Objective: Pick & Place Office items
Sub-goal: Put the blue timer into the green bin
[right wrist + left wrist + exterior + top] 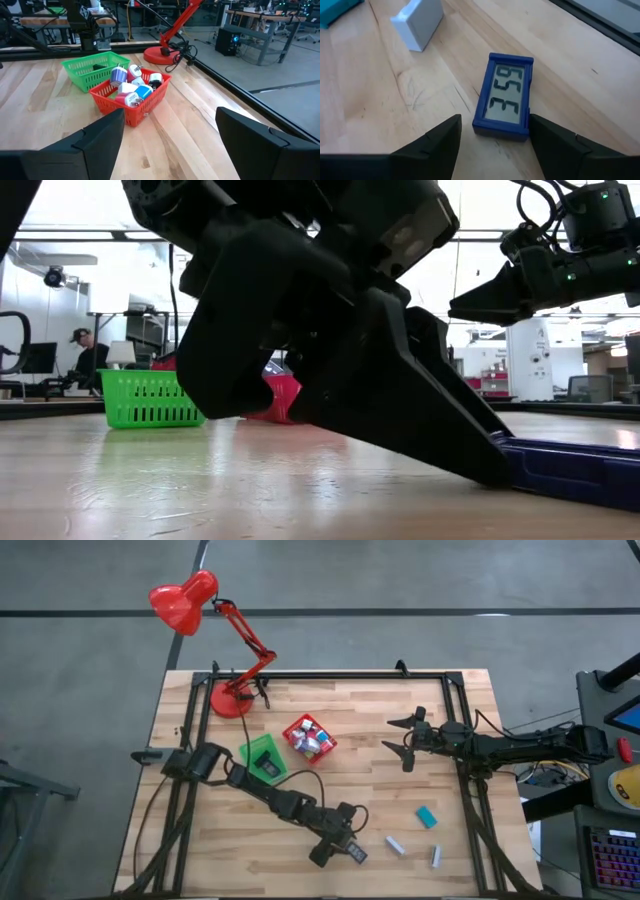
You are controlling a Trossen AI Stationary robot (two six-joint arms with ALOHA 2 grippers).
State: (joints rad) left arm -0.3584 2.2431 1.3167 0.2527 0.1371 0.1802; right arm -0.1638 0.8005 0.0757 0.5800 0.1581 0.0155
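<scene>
A small blue-framed digital clock [504, 95] lies flat on the table near its near edge, also seen as the clock [357, 854]. My left gripper [495, 131] is open and low over the table, with one finger on each side of the clock's nearer end. Beside the clock lie a white block [417, 22], a teal block [427, 817] and a grey-white stick [436, 856]. My right gripper [400, 737] hovers open above the table's right half and faces the red bin [131, 102], which holds several small items. My left gripper comes at the clock's short nearer end [500, 131] slanting down, its fingers lying along the clock's two long sides. One fingertip [495, 470] is down at the table right beside the blue frame. Whether it touches the clock I cannot tell.
A green bin [262, 757] with a dark item in it stands next to the red bin [308, 737]. A red desk lamp [230, 700] stands at the far left corner. Black rails [470, 800] frame the table. Bare wood lies between the bins and the loose items.
</scene>
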